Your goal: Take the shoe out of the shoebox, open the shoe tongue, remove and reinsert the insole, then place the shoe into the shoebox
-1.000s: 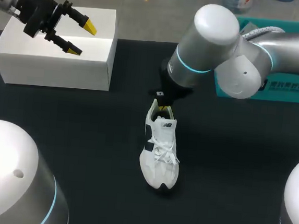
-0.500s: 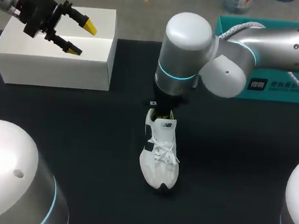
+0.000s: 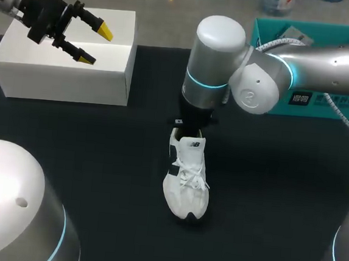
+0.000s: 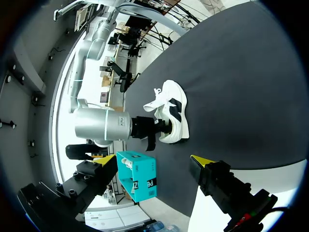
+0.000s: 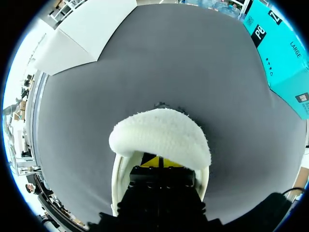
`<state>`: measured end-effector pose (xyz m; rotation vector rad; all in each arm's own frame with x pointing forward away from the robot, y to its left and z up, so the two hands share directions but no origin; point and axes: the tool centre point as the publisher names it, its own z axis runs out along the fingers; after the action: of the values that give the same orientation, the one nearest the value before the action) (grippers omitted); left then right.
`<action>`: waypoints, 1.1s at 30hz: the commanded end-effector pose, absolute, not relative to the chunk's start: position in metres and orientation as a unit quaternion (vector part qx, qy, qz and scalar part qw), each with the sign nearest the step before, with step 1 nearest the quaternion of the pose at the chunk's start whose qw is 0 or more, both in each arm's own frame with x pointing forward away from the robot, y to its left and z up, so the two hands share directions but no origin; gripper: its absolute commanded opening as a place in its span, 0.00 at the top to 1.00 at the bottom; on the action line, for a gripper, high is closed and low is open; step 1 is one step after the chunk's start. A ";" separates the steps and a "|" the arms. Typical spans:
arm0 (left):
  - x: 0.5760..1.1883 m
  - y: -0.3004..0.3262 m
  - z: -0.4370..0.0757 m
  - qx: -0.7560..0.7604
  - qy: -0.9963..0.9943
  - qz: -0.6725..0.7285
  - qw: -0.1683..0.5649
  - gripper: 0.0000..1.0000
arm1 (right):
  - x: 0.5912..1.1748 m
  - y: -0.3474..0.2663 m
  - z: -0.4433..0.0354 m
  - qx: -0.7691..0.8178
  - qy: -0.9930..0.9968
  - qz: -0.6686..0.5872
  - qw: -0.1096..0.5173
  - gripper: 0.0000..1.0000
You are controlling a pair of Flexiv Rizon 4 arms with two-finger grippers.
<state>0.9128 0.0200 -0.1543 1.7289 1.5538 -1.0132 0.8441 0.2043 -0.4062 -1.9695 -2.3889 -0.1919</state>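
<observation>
The white shoe [image 3: 187,179] with a dark side patch lies on the black table [image 3: 98,160], toe toward me. My right gripper [image 5: 159,162] is shut, its yellow tips pressed together inside the shoe's opening, just behind the fuzzy heel collar [image 5: 161,135]. What the tips touch inside is hidden. In the head view the right wrist [image 3: 203,84] stands upright over the heel and covers the fingers. The teal shoebox [image 3: 315,97] stands at the back right. My left gripper [image 3: 88,37] hangs open and empty above the white box; from its wrist view the shoe [image 4: 172,113] lies far ahead.
A white box [image 3: 64,66] stands at the back left of the table under my left gripper. The teal shoebox [image 4: 138,175] also shows in the left wrist view, beyond my right arm [image 4: 104,129]. Dark tabletop surrounds the shoe on all sides.
My right arm has swung left and stands more upright over the heel. Its yellow tips, visible at the collar before, have sunk into the shoe. The left arm has not moved.
</observation>
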 end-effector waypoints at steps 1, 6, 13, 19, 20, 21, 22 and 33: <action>0.913 0.020 -0.154 0.652 0.585 -0.381 0.297 0.00 | 0.843 0.206 -0.401 -0.634 -0.771 -0.047 0.015 1.00; 0.913 0.020 -0.154 0.652 0.585 -0.381 0.297 0.00 | 0.836 0.204 -0.379 -0.635 -0.772 -0.028 0.013 1.00; 0.913 0.020 -0.154 0.652 0.585 -0.381 0.297 0.00 | 0.830 0.198 -0.382 -0.642 -0.766 -0.003 0.032 1.00; 0.913 0.020 -0.154 0.652 0.585 -0.381 0.297 0.00 | 0.826 0.200 -0.403 -0.643 -0.764 0.012 0.053 1.00; 0.913 0.020 -0.154 0.652 0.585 -0.381 0.297 0.00 | 0.826 0.199 -0.406 -0.643 -0.764 0.015 0.055 1.00; 0.913 0.020 -0.154 0.652 0.585 -0.381 0.297 0.00 | 0.825 0.199 -0.409 -0.644 -0.762 0.015 0.057 1.00; 0.913 0.020 -0.154 0.652 0.585 -0.381 0.297 0.00 | 0.825 0.199 -0.411 -0.645 -0.762 0.017 0.060 1.00; 0.913 0.020 -0.154 0.652 0.585 -0.381 0.297 0.00 | 0.820 0.199 -0.384 -0.642 -0.763 0.046 0.059 1.00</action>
<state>0.9128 0.0200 -0.1543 1.7289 1.5538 -1.0132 0.8193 0.1962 -0.3969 -1.9449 -2.3037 0.1163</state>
